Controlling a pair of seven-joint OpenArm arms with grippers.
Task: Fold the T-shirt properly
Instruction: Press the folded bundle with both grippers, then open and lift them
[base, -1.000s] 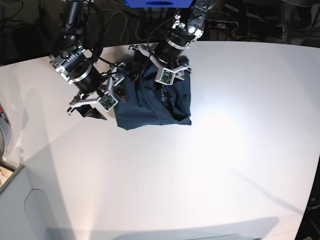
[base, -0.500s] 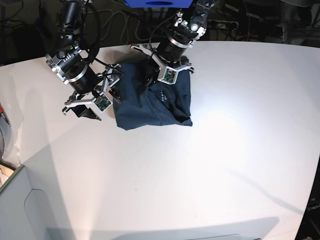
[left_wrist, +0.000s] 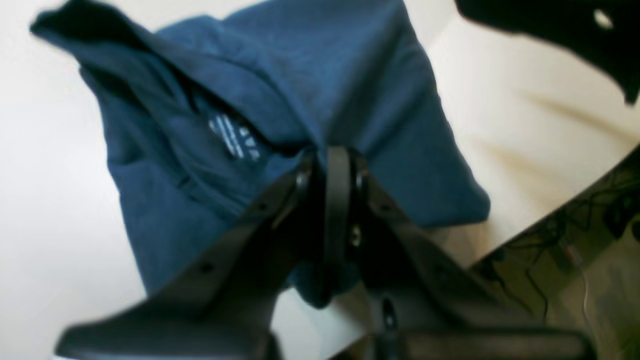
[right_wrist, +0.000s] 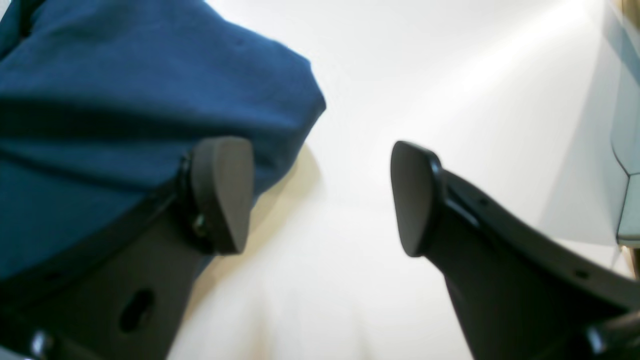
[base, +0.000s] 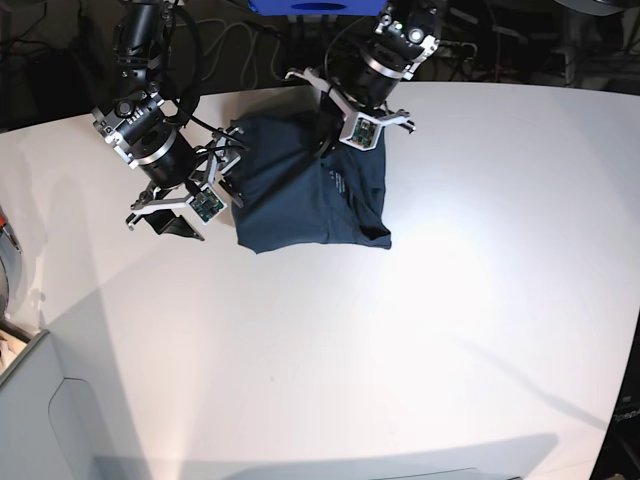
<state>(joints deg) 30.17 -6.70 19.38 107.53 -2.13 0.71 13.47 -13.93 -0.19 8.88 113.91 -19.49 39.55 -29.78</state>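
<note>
The dark navy T-shirt (base: 305, 190) lies bunched in a rough rectangle at the far middle of the white table (base: 450, 300). My left gripper (base: 340, 138) is at the shirt's far edge; in the left wrist view the gripper (left_wrist: 334, 162) is shut on a fold of the T-shirt (left_wrist: 280, 90), which is lifted, and the white neck label (left_wrist: 234, 137) shows. My right gripper (base: 168, 214) is left of the shirt. In the right wrist view the gripper (right_wrist: 317, 197) is open and empty, one finger (right_wrist: 222, 195) beside the T-shirt's (right_wrist: 125, 100) corner.
A grey bin (base: 40, 420) stands at the table's near left corner and shows in the right wrist view (right_wrist: 627, 150). Cables (base: 240, 45) and a blue box (base: 315, 6) lie beyond the far edge. A shadow falls on the table's near right.
My left gripper has moved toward the far right with the fabric, pulling the shirt's upper edge back. My right gripper stayed in place on the left, off the shirt.
</note>
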